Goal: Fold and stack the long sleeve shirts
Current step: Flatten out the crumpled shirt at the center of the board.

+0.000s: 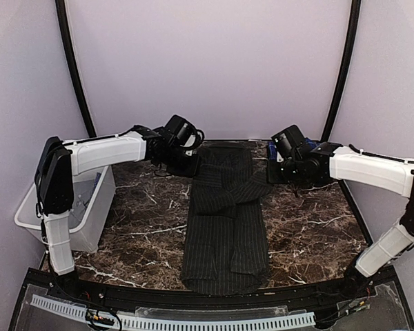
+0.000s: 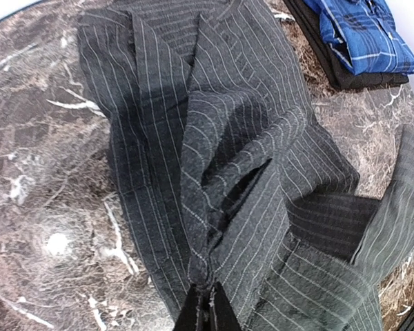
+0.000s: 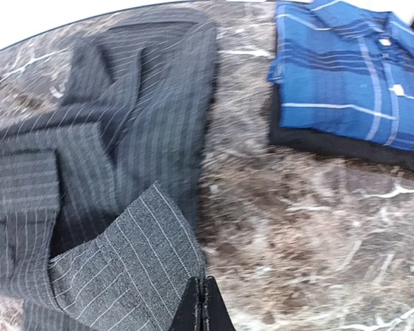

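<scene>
The black pinstriped long sleeve shirt lies lengthwise down the middle of the marble table, folded narrow, with one sleeve crossing toward the right. My left gripper sits at the shirt's far left edge, shut on a bunched fold of pinstriped cloth that rises into its fingertips. At the far right, my right gripper is shut on the corner of the sleeve's cuff. The blue plaid shirt rests folded at the back right, on a dark folded garment.
A white plastic bin stands on the table's left edge beside the left arm. The plaid stack lies just behind the right gripper. Bare marble shows on both sides of the pinstriped shirt.
</scene>
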Available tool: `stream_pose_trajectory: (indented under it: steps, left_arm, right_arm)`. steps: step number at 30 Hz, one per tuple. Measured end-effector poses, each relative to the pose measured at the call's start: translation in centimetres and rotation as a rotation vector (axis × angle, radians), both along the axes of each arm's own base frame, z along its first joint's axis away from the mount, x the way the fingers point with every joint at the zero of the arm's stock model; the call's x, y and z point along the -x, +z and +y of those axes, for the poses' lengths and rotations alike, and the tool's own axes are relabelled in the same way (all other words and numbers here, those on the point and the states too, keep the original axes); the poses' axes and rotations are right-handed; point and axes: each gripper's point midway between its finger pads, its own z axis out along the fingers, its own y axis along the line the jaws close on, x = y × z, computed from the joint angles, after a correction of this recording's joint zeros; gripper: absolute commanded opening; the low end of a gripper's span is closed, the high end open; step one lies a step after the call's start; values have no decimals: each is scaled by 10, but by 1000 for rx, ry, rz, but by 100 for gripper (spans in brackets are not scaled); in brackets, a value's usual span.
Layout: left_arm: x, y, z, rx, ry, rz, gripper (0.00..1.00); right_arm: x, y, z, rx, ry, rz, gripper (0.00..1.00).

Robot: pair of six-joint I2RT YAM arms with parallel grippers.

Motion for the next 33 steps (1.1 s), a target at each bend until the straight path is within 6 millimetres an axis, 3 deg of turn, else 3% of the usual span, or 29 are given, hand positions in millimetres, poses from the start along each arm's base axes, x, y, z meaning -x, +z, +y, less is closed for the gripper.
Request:
stream_pose_trajectory:
  steps: [4, 8, 12, 15, 20, 27, 31, 33]
  left_arm:
    - [10, -22, -1, 3, -28, 59, 2]
    - [22, -48, -6, 14, -65, 134, 0]
    - [27, -60, -7, 17, -69, 172, 0]
    - [24, -60, -5, 9, -52, 161, 0]
    - [16, -54, -2, 8, -27, 121, 0]
    - [1, -14, -9, 106, -24, 24, 0]
    - [-7, -6, -9, 126, -13, -5, 15]
    - [-10, -14, 9, 80, 25, 15, 22]
  right_arm:
    - [-8, 4, -21, 30, -43, -13, 0]
    - [-14, 15, -28, 44, -51, -32, 0]
    - [-20, 28, -34, 70, -66, -64, 0]
    - [-26, 32, -48, 100, -99, -74, 0]
    - [-33, 36, -93, 146, -187, -60, 0]
    - [-41, 79, -114, 101, -212, -133, 0]
    - [-46, 94, -121, 97, -218, -160, 0]
    - [-49, 105, -145, 137, -284, -181, 0]
